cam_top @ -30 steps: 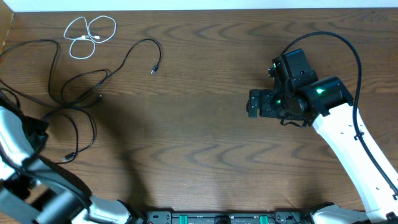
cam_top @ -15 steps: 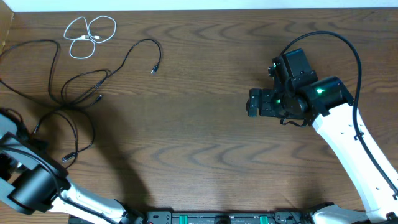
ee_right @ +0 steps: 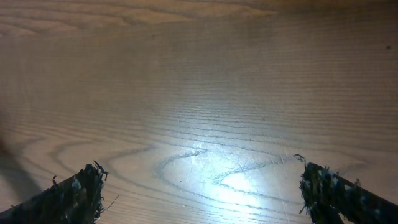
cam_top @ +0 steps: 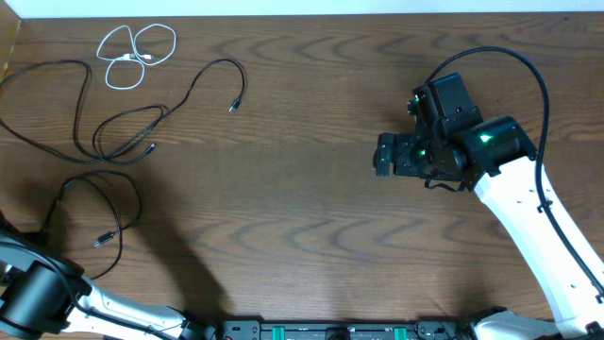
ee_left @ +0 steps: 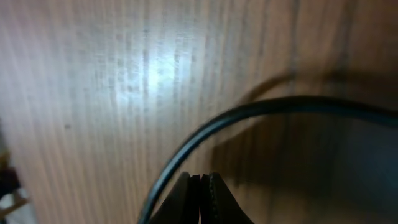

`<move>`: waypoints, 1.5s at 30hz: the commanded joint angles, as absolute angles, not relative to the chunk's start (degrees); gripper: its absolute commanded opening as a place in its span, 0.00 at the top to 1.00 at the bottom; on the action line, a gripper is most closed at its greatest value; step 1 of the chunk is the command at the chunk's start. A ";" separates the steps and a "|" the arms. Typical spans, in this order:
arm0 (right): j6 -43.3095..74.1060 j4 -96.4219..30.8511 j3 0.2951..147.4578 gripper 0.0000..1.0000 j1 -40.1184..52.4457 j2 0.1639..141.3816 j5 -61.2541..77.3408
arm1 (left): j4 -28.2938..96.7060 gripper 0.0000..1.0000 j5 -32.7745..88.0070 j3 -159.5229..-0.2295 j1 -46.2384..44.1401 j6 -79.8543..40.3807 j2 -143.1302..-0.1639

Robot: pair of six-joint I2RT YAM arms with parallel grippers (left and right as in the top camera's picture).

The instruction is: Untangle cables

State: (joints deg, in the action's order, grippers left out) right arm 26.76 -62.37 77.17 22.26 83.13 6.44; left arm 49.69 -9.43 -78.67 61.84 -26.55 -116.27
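The left gripper (ee_left: 200,198) was clenched just beside a black cable (ee_left: 298,101); the right gripper (ee_right: 200,175), far from it, gaped empty.

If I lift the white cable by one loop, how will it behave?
Probably floppy: the white cable lies in loose, uneven loops, so they should sag open. Likely light, being thin. It seems clear of the black cables, so little snagging.

Black cable (ee_left: 261,107) blurred, close to lens, cut off at picture's right edge. Left hand (ee_left: 200,198): grip on it unclear.
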 commanded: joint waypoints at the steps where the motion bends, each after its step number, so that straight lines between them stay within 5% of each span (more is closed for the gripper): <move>1: 27.64 -62.39 77.01 0.01 22.61 83.29 6.42 | 50.48 0.92 -2.09 -80.84 61.78 -24.84 -116.14; 13: 27.62 -62.35 77.01 0.01 22.61 83.29 6.66 | 46.98 0.92 22.74 -82.76 57.74 -24.49 -100.51; 20: 27.62 -62.43 77.01 0.01 22.61 83.29 8.78 | 49.04 0.92 37.10 -82.74 45.17 -22.61 -93.80; 35: 27.59 -64.42 77.01 0.01 22.59 83.29 8.73 | 60.88 0.92 28.34 -82.74 -0.12 -12.67 -91.33; 45: 24.36 -66.48 77.03 0.01 20.88 83.13 8.56 | 71.29 0.92 15.99 -82.74 -8.86 -14.59 -86.30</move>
